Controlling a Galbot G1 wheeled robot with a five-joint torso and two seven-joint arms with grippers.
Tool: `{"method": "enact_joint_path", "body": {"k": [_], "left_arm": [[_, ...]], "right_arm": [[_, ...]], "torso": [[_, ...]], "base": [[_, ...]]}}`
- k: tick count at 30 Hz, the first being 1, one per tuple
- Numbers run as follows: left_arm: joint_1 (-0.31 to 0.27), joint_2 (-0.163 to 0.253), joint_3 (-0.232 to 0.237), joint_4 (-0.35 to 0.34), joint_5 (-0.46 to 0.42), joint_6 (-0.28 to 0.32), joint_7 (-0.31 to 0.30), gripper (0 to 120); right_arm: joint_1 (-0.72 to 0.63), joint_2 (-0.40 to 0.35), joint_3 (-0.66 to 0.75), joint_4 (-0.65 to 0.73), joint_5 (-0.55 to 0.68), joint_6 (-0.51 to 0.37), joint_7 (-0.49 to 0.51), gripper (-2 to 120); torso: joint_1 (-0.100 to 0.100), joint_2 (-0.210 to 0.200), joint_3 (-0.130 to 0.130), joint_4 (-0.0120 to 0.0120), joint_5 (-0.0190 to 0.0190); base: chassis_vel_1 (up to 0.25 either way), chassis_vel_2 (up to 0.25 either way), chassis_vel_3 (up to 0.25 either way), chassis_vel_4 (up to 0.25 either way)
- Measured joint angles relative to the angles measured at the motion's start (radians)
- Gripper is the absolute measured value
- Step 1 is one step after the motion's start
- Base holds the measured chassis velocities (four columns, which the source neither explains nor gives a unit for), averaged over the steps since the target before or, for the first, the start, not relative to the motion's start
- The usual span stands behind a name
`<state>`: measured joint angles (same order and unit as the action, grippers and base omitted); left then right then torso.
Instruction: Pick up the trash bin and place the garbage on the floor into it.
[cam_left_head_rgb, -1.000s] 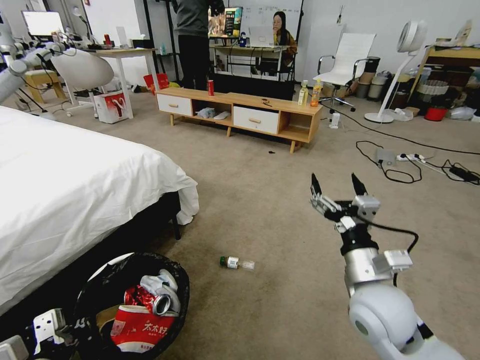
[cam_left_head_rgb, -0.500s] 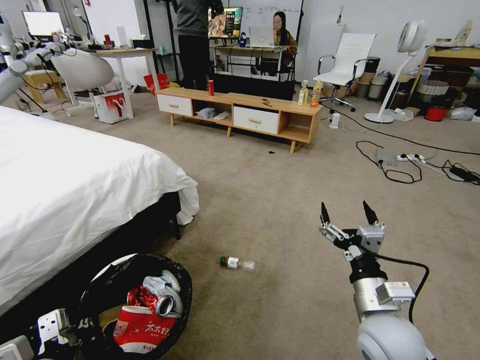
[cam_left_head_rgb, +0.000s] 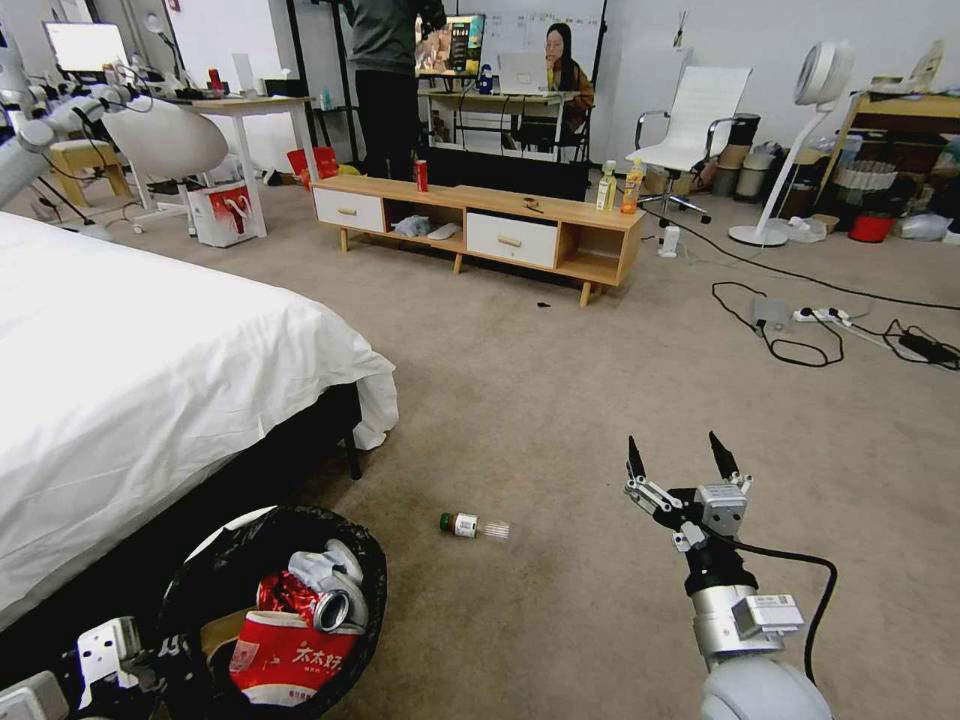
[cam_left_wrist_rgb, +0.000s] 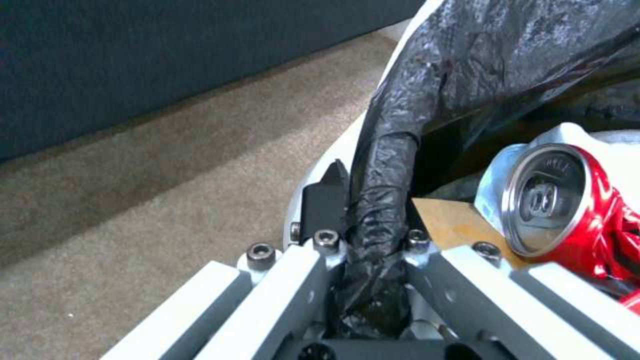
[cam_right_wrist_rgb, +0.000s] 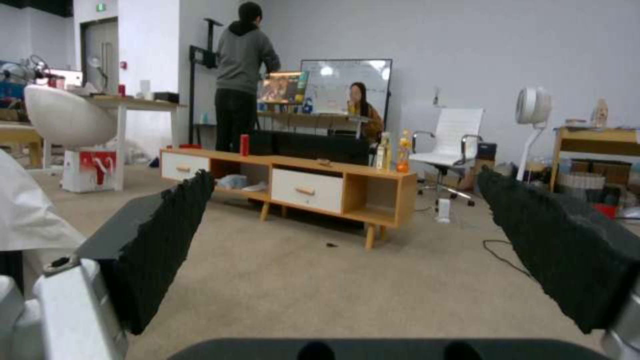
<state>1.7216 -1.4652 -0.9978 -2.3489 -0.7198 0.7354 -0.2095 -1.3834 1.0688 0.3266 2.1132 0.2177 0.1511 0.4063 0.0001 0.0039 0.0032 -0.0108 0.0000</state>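
Observation:
The trash bin (cam_left_head_rgb: 368, 585), white with a black bag liner, hangs low at my left beside the bed. My left gripper (cam_left_head_rgb: 165, 655) is shut on its rim; the left wrist view shows the gripper (cam_left_wrist_rgb: 373, 215) pinching the bunched black bag (cam_left_wrist_rgb: 467, 60). Inside lie a red-and-white snack packet (cam_left_head_rgb: 285, 655), a crushed red can (cam_left_head_rgb: 312, 606) (cam_left_wrist_rgb: 567, 200), white tissue (cam_left_head_rgb: 325, 568) and brown paper (cam_left_wrist_rgb: 447, 225). A small clear green-capped bottle (cam_left_head_rgb: 473, 525) lies on the floor (cam_left_head_rgb: 560, 380). My right gripper (cam_left_head_rgb: 678, 462) (cam_right_wrist_rgb: 360, 240) hovers open to the bottle's right, holding nothing.
A white-sheeted bed (cam_left_head_rgb: 130, 370) fills the left side. A low wooden TV cabinet (cam_left_head_rgb: 480, 225) stands ahead with upright bottles and a red can on it. Cables and a power strip (cam_left_head_rgb: 815, 320) lie at the right, with a standing fan (cam_left_head_rgb: 790, 130) and chair behind.
My right gripper has come down and back toward me, staying open. The bin has shifted only slightly in my left gripper. The bottle has not moved.

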Motion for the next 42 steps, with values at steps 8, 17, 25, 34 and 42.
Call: {"method": "enact_joint_path", "body": {"k": [8, 17, 25, 34, 42], "left_arm": [[0.002, 0.002, 0.001, -0.001, -0.025, 0.0, -0.001, 1], [0.005, 0.004, -0.001, -0.002, -0.029, 0.0, -0.002, 1], [0.002, 0.004, -0.001, 0.003, -0.029, 0.0, -0.001, 1], [0.006, 0.003, -0.003, 0.004, -0.029, 0.0, -0.001, 1], [0.006, -0.004, -0.003, 0.003, -0.027, 0.0, -0.001, 1]], "right_arm": [[0.008, -0.006, 0.0, -0.01, 0.003, 0.002, 0.0, 100], [0.017, -0.003, -0.001, -0.039, 0.012, 0.024, -0.023, 100], [0.012, -0.006, 0.0, -0.046, 0.011, 0.03, -0.03, 100], [0.017, -0.005, -0.008, -0.053, 0.011, 0.032, -0.031, 100], [0.02, -0.009, -0.013, -0.06, 0.011, 0.038, -0.032, 100]], "torso": [[0.0, 0.0, 0.0, 0.0, 0.0], [0.0, 0.0, 0.0, 0.0, 0.0], [0.0, 0.0, 0.0, -0.0001, 0.0], [0.0, 0.0, 0.0, -0.0001, 0.0], [0.0, 0.0, 0.0, 0.0002, 0.0004]], "base": [[0.0, 0.0, 0.0, 0.0], [0.0, 0.0, 0.0, 0.0], [-0.005, 0.006, 0.008, -0.006], [-0.153, 0.139, 0.139, -0.14], [-0.191, 0.194, 0.192, -0.176]]}}
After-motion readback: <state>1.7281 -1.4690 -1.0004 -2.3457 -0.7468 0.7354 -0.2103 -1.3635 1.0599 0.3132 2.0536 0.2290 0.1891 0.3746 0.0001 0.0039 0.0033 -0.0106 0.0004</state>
